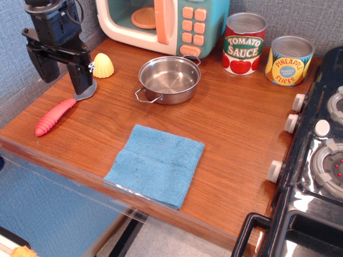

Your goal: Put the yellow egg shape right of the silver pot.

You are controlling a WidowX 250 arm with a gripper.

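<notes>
Observation.image view, single frame: wooden table [236,134] with the yellow egg shape [103,65] sitting flat-base down near the back left, left of the silver pot [169,79] and clear of it, so it is on the wrong side for the task. Pot is upright and empty, one loop handle toward the front left, the other toward the back right, close to the toy microwave [161,24] behind it. Black arm comes in from the top left; the fingers [81,77] hang low over the table just left of the egg, their right edge close beside it or maybe touching, can't separate them from this angle. Egg is beside the fingers, not between them. Fingers read as two dark blocks from here, with a wide gap between them; nothing seen held in them. Spoon with a red ribbed handle [55,116] lies diagonally at the front left, its grey bowl end right under the finger tips. Blue cloth [155,163] lies flat at the front centre edge, well apart from the egg. Tomato sauce tin [244,44] and pineapple slices tin [289,60] stand at the back right, right of the pot. Black toy stove [316,160] fills the right edge.
</notes>
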